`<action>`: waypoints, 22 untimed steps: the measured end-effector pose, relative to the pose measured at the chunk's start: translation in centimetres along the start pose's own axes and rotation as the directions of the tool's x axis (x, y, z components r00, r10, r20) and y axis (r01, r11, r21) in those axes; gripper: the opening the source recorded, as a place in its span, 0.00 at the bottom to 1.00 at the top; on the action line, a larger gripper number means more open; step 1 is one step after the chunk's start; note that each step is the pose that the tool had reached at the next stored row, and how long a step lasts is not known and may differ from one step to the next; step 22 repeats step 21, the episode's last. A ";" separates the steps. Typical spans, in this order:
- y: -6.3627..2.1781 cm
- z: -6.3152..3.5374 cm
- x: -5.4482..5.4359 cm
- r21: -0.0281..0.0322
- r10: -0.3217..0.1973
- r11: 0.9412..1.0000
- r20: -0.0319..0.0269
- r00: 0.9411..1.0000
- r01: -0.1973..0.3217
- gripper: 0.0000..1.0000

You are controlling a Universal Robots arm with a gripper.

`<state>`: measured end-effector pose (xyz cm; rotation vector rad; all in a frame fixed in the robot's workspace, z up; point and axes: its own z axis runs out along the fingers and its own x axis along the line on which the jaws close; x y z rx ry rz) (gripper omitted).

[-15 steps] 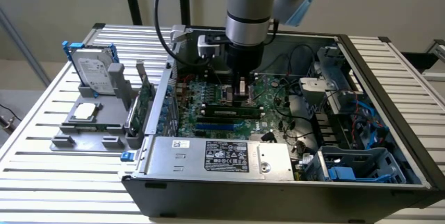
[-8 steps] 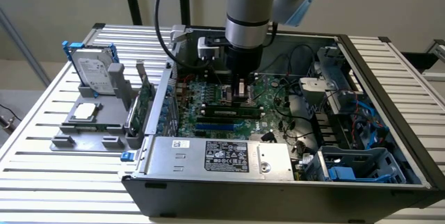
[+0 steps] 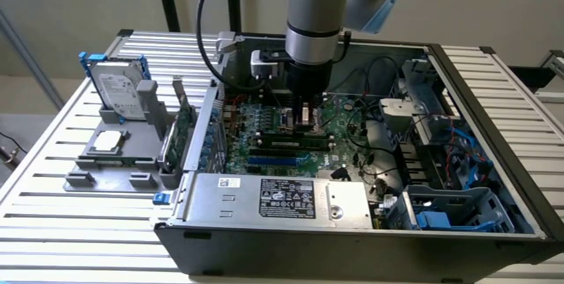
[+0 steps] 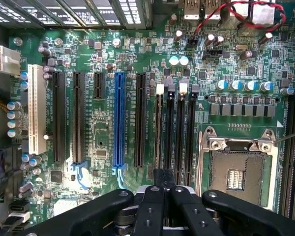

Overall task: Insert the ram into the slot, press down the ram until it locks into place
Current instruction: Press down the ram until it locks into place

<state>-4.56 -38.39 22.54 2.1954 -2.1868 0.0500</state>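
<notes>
The ram (image 3: 291, 140) is a thin green stick standing on edge in one of the parallel black slots (image 4: 180, 128) on the motherboard. In the wrist view the ram (image 4: 159, 129) shows edge-on, with a white latch (image 4: 160, 89) at its far end. My gripper (image 3: 304, 120) hangs straight down over the middle of the board, just above the ram. Its dark fingers (image 4: 152, 206) are pressed together, and the gripper's tip (image 4: 163, 176) covers the near end of the ram and its slot. Nothing is held between them. Whether the tip touches the ram I cannot tell.
A blue slot (image 4: 119, 118) and black card slots lie beside the ram slots. The open CPU socket (image 4: 238, 172) is on the other side. The case holds a power supply (image 3: 273, 198), cables and a drive cage (image 3: 458, 208). Outside stand an upright green card (image 3: 183, 132) and a hard drive (image 3: 119, 89).
</notes>
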 end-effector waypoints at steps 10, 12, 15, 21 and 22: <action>-0.07 -2.58 0.1 -0.009 0.000 1.000 0.001 1.000 0.000 0.11; -0.07 -2.58 0.1 -0.009 0.000 1.000 0.001 1.000 0.000 0.11; -0.07 -2.61 0.1 -0.009 0.000 1.000 0.001 1.000 0.000 0.11; -0.07 -2.64 0.1 -0.009 0.000 1.000 0.001 1.000 0.000 0.11; -0.07 -2.64 0.1 -0.009 0.000 1.000 0.001 1.000 0.000 0.11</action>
